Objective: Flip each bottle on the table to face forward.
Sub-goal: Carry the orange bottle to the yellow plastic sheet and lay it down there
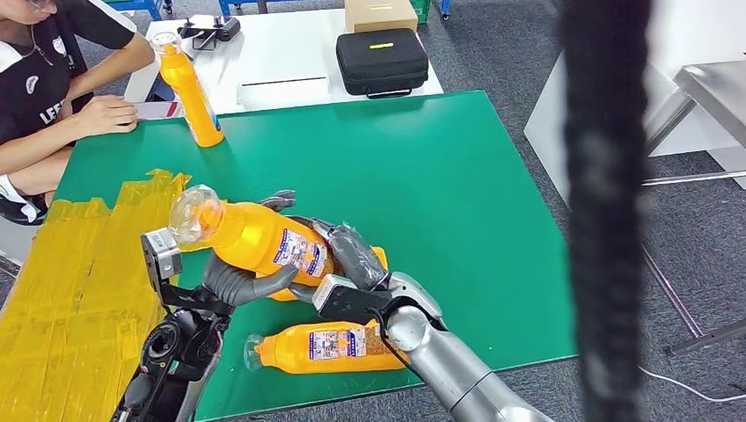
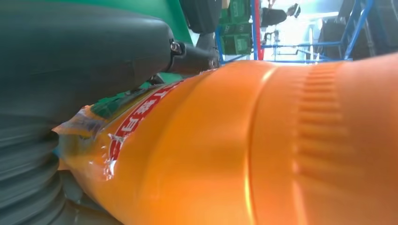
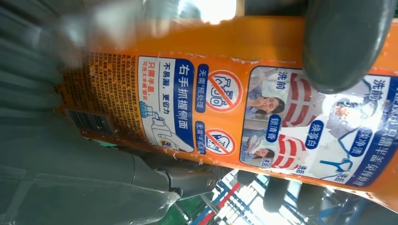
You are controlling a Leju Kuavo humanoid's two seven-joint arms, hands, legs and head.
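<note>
Both hands meet on one orange bottle raised above the green tabletop. Left hand cups it from underneath, grey fingers curled up around its body below the label; in the left wrist view the thick grey thumb presses against the bottle's smooth orange side. Right hand clamps the bottle's lower end from the other side, dark fingers wrapped over it; in the right wrist view a fingertip lies across the printed label, which faces that camera with its blue and white panels and red prohibition signs. The held bottle is tilted, its clear cap pointing up and toward the robot's left, its base down toward the right hand.

Just below the hands, near the tabletop's front edge, a second orange bottle lies on its side, label up, its neck pointing left, partly behind the silver right forearm. Well apart, at the far left corner, a third orange bottle stands upright.

Yellow tape covers the tabletop's left part. A seated person in a dark shirt rests a hand on the far left edge, near the upright bottle. Beyond, a white table carries a black case and a cardboard box
</note>
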